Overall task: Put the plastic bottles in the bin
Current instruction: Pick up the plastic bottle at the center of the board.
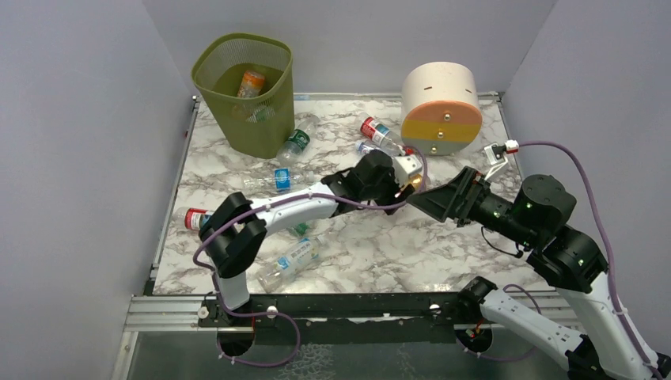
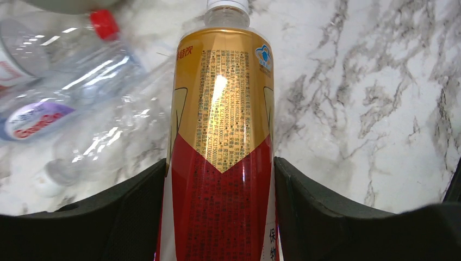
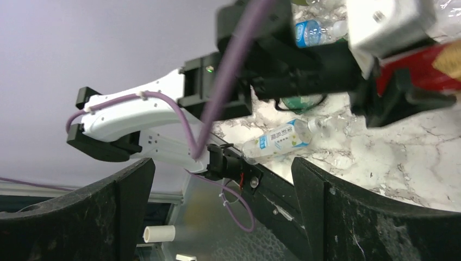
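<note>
Marble-patterned table (image 1: 475, 253), grey walls on three sides.

**Item:** gold-and-red bottle (image 2: 223, 109), white cap, clear neck.

**Location:** mid-table, right of centre, in the left gripper (image 2: 220, 179). The black fingers (image 2: 125, 212) are clamped on the red lower part of the label from both sides. Whether the bottle is off the table cannot be told.

**Handling (judged):** Probably empty, so light. The thin plastic would give under hard squeezing, and the glossy label is likely slippery. A hold across the straight labelled body, as here, looks the soundest; the neck would be too narrow and the shoulder tapers.

**Right gripper** (image 3: 222, 163): fingers apart and holding nothing, in the air just right of the left gripper.

**Bin** (image 1: 265, 127): green mesh, far left corner, well apart from the held bottle. An orange bottle (image 1: 252, 83) and at least one more lie inside.

**Loose bottles** (image 1: 293, 257): scattered on the table to the left, some near the bin. A red-capped bottle (image 2: 81, 70) lies just beside the held one.

**Other:** cream drum (image 1: 441, 107), far right.
</note>
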Controlling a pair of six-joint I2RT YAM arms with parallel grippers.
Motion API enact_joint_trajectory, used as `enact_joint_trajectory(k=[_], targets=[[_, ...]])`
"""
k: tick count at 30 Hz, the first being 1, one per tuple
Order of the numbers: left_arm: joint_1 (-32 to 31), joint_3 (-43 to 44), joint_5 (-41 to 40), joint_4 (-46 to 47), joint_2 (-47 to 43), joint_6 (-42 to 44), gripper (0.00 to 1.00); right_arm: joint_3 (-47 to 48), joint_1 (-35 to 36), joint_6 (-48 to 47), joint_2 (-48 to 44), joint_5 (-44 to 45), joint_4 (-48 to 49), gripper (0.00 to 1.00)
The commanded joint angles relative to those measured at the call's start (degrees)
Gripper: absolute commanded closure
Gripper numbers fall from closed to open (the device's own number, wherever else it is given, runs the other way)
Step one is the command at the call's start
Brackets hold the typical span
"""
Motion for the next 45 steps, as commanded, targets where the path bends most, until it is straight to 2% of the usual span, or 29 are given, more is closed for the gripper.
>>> enact_joint_trajectory(k=[1, 13, 24, 33, 45], targets=[[4.3, 0.3, 0.7, -1.0, -5.4, 0.2, 0.59, -1.8, 0.0, -0.5, 0.3, -2.5, 4.4, 0.00], [15.3, 2.7, 0.6, -6.6, -15.2, 1.9, 0.59, -4.4, 0.0, -0.9, 2.4, -2.9, 8.0, 0.01], [24.6, 12.4, 3.5, -8.8, -19.8, 0.0, 0.59, -6.4, 0.0, -1.5, 4.6, -3.5, 9.9, 0.01], [30.5, 25.3, 2.3, -11.5, -15.9, 0.5, 0.61, -8.8, -0.1, -1.2, 6.2, -5.1, 12.8, 0.01], [46.4, 34.7, 9.6, -8.2, -7.2, -6.0, 0.61, -12.3, 0.0, -0.4, 8.5, -7.1, 16.6, 0.00]])
